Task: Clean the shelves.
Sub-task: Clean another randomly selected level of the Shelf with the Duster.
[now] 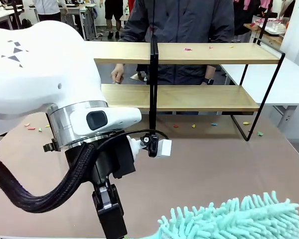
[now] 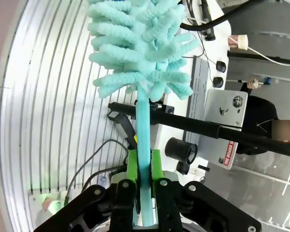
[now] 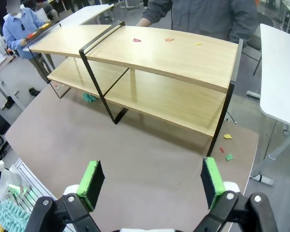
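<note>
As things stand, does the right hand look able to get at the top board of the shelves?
Probably yes. The right hand is open and empty, bare tabletop lies between it and the shelves, and the top board holds just small scraps.

Shows right gripper spread wide over brown tabletop; straight ahead, the shelves, coloured scraps on top board.

Light-wood shelves with black frame, mint-teal duster, green pads, brown-grey tabletop, multicoloured scraps
</note>
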Controlling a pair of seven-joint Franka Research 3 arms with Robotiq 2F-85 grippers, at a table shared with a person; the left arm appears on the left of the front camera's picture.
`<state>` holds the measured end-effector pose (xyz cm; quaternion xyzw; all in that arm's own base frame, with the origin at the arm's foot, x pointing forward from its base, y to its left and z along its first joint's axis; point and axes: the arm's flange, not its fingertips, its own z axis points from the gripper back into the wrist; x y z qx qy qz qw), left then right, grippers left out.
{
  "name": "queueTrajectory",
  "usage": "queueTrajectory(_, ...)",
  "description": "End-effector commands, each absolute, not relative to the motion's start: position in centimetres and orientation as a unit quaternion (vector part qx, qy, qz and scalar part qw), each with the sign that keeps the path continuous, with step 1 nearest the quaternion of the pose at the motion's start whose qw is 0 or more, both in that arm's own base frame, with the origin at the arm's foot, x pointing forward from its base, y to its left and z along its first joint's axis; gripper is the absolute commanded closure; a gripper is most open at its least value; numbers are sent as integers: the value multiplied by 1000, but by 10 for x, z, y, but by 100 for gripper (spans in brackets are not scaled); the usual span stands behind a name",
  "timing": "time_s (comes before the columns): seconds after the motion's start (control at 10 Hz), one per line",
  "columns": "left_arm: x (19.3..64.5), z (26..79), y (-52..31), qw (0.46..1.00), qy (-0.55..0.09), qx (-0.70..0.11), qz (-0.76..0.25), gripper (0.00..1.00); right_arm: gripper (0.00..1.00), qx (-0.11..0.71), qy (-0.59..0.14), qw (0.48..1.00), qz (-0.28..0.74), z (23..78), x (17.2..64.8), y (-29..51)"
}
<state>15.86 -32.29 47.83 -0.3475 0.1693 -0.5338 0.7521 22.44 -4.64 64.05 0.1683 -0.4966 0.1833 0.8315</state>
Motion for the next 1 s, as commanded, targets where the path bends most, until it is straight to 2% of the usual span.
queueTrajectory(0.0,172,476,-323,765,154,-356,-513,88,0,168,-497,832,183,641,225,-47)
queueTrajectory(0.1,177,477,-325,771,153,-364,-499,88,0,168,-497,832,183,641,225,-47)
queueTrajectory(0.3,196,470,-339,867,83,-349,-345,88,0,168,-497,832,183,641,225,-47)
queueTrajectory(0.4,207,463,-354,902,51,-314,-290,88,0,168,-497,832,183,641,225,-47)
queueTrajectory(0.6,224,459,-379,934,8,-261,-243,88,0,168,-497,832,183,641,225,-47)
queueTrajectory(0.9,258,442,-406,976,-22,-152,-153,88,0,168,-497,832,183,641,225,-47)
